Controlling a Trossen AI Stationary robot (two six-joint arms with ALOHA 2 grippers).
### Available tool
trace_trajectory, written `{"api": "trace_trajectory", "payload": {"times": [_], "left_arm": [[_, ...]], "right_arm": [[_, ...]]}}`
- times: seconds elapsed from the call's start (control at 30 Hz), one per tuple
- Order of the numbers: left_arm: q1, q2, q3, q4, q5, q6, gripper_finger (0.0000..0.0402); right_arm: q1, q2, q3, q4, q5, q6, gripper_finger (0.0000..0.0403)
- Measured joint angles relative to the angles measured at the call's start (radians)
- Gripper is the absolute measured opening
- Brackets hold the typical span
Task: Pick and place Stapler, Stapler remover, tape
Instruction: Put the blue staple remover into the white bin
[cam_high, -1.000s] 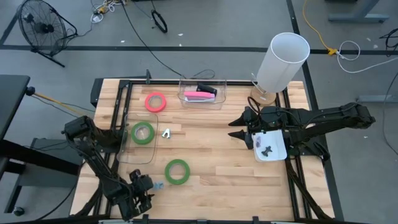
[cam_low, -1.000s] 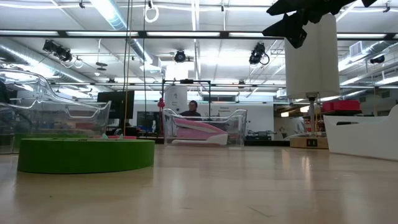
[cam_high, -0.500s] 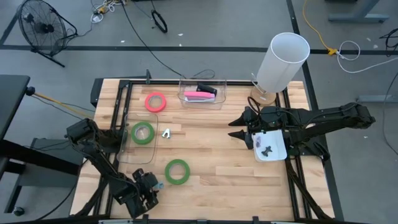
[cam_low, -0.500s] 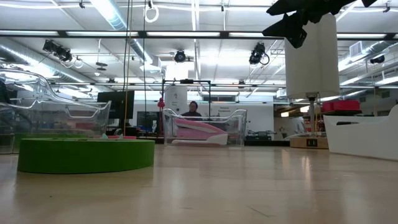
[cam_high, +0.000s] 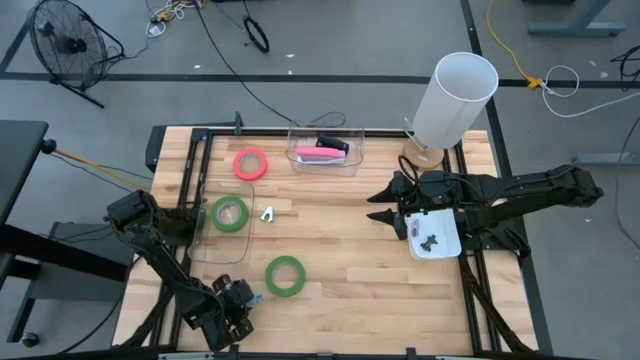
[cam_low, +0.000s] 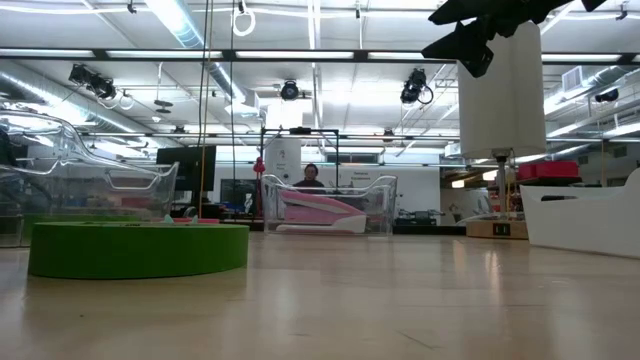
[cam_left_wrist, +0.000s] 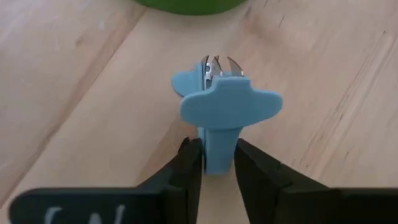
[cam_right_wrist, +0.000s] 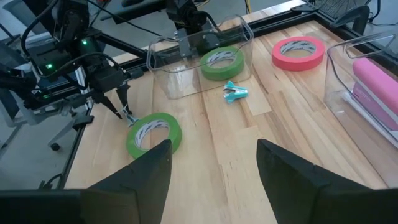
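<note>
A blue stapler remover (cam_left_wrist: 227, 102) lies near the table's front left, next to a loose green tape roll (cam_high: 285, 275). My left gripper (cam_high: 247, 299) is shut on the remover. A second green tape roll (cam_high: 230, 213) lies in a clear bin, and a pink tape roll (cam_high: 250, 163) lies flat behind it. A second, teal stapler remover (cam_high: 267, 213) lies beside the bin. The pink stapler (cam_high: 322, 153) rests in a clear tray at the far edge. My right gripper (cam_high: 378, 205) hangs open above the table's right half and touches nothing. My left gripper pinches the blue stapler remover's narrow rear body (cam_left_wrist: 217, 152) between its two fingers, behind the wide finger wings. The fingers (cam_left_wrist: 186, 168) slant down from the table's left side and lie along the remover. The metal claws (cam_left_wrist: 214, 65) point away toward the green roll.
A white tray (cam_high: 437, 238) holding a small dark item sits under the right arm. A tall white cylinder (cam_high: 455, 95) stands at the far right corner. Bare wood lies in the middle (cam_high: 340, 240). A person shows far off in the low view (cam_low: 310, 175).
My left gripper has edged toward the table's right edge, up to the blue stapler remover. The remover and the tape rolls have kept their places.
</note>
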Motion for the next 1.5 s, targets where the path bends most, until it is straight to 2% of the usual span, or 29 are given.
{"api": "trace_trajectory", "payload": {"times": [0.27,0.6,0.93,1.17,1.5], "left_arm": [[0.0,0.0,0.0,0.029,0.0,0.0,0.0048],[0.004,-0.017,0.0,0.058,0.0,0.0,0.005],[0.012,-0.13,0.0,-0.009,-0.072,0.006,0.005],[0.044,-0.209,0.013,-0.02,-0.1,0.133,0.0049],[0.189,-0.302,0.08,-0.029,-0.138,0.452,0.005]], "right_arm": [[0.0,0.0,0.0,0.0,0.0,0.0,0.0233],[0.0,0.0,0.0,0.0,0.0,0.0,0.0233],[0.0,0.0,0.0,0.0,0.0,0.0,0.0233],[0.0,0.0,0.0,0.0,0.0,0.0,0.0233],[0.0,0.0,0.0,0.001,0.0,-0.008,0.0233]]}}
